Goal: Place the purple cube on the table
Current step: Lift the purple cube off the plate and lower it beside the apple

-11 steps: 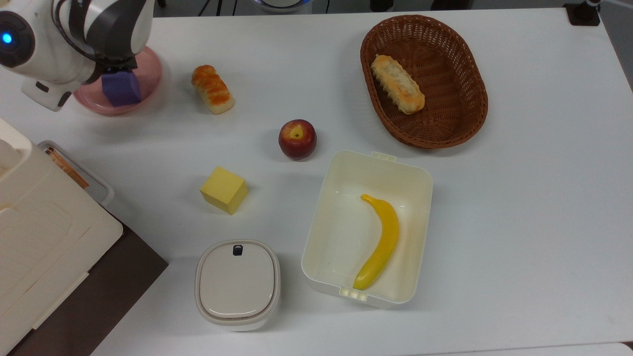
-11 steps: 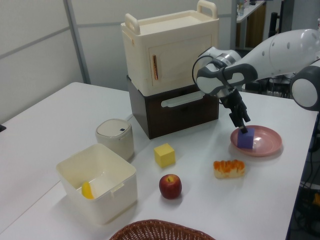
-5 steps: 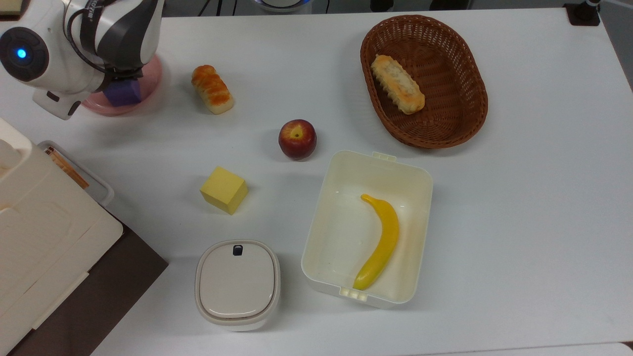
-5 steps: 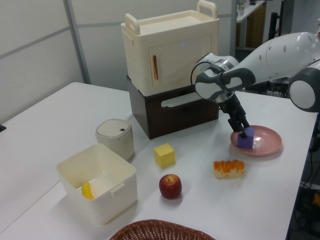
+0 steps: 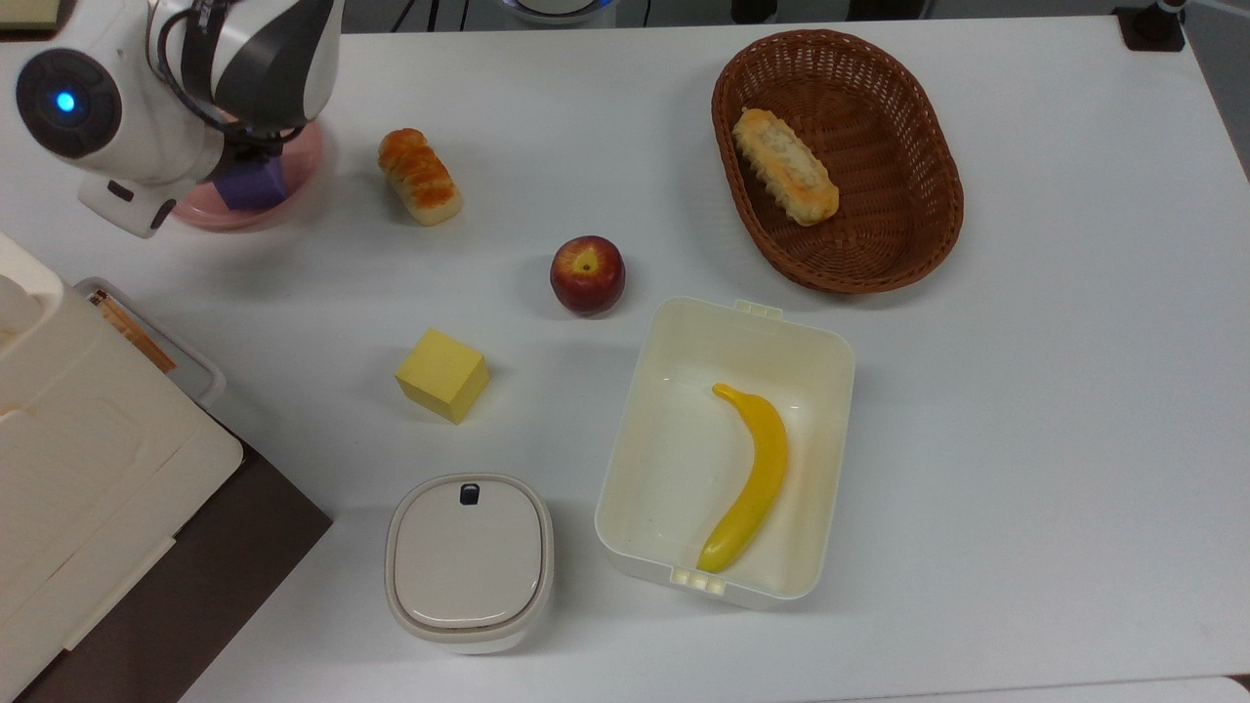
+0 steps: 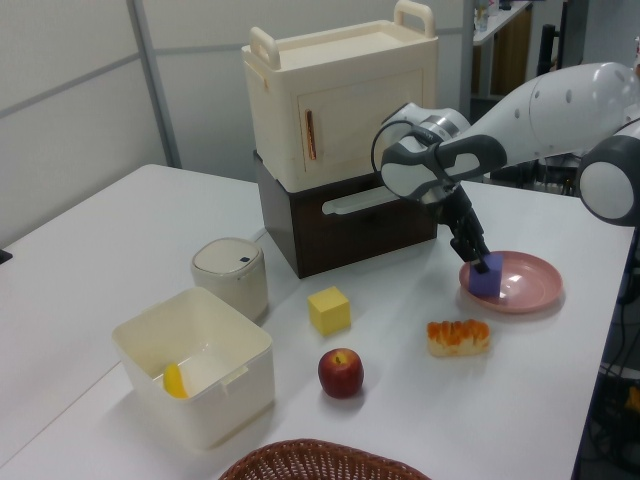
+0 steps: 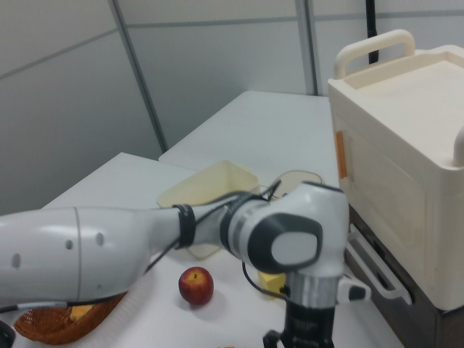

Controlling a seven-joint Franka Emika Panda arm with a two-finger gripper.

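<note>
The robot arm (image 7: 217,239) spans the foreground. A red apple (image 7: 196,285) sits on the white table (image 7: 130,177); a cream cabinet (image 7: 406,159) occupies its right edge.

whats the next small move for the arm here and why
Probably lift a little, then carry toward bare table: the gripper looks closed on the purple cube, which sits low over the pink plate, so it likely needs to clear the rim first.

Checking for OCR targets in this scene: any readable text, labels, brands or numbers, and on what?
No readable text in any view.
Orange strip label on the cream cabinet door: too small to read, if it carries text at all.
Small dark mark on the lidded container: a plain tab, no characters legible.
Robot arm housing: no legible marking.
</note>
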